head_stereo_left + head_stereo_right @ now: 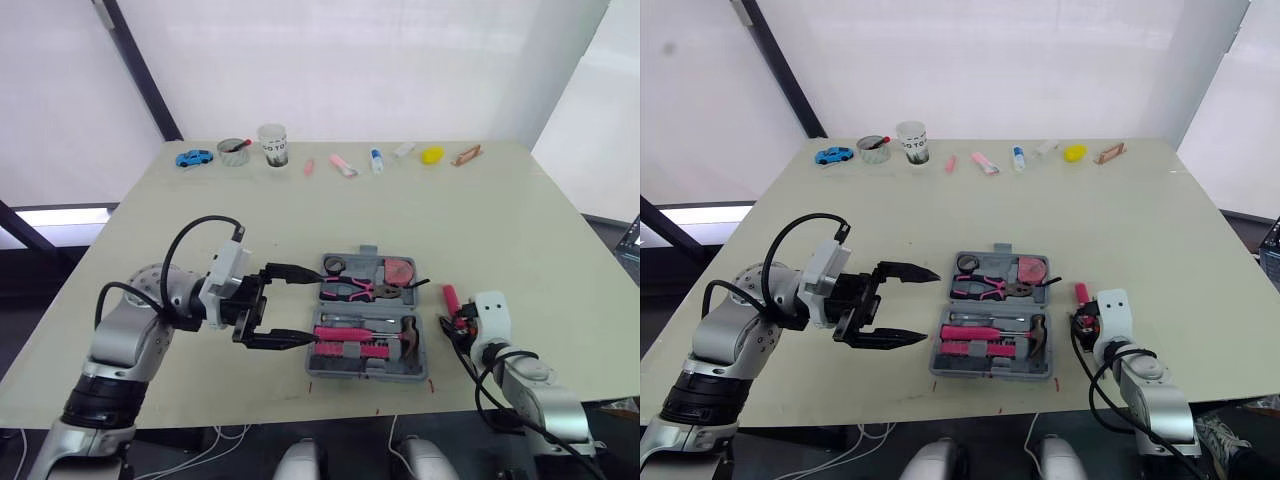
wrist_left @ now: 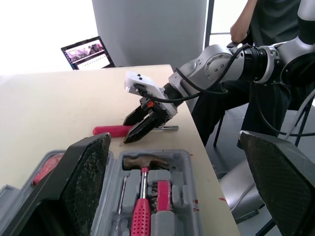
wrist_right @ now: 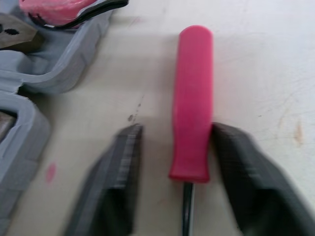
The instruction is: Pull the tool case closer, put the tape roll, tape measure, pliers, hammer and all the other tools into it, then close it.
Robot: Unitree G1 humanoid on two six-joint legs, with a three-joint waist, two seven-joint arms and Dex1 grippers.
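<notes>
Just right of the tool case [image 1: 370, 371], the pink-handled screwdriver [image 3: 192, 98] lies between the fingers of the right gripper [image 3: 174, 137], which stand apart on both sides of the handle, not yet clamping. The round handle is nearer to one finger, so I think it may roll or slip when they close. Left of the case, the left gripper [image 1: 930, 305] is wide open and empty.

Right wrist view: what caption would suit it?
Open right gripper straddling a pink-handled screwdriver on the table, beside the grey tool case.
</notes>
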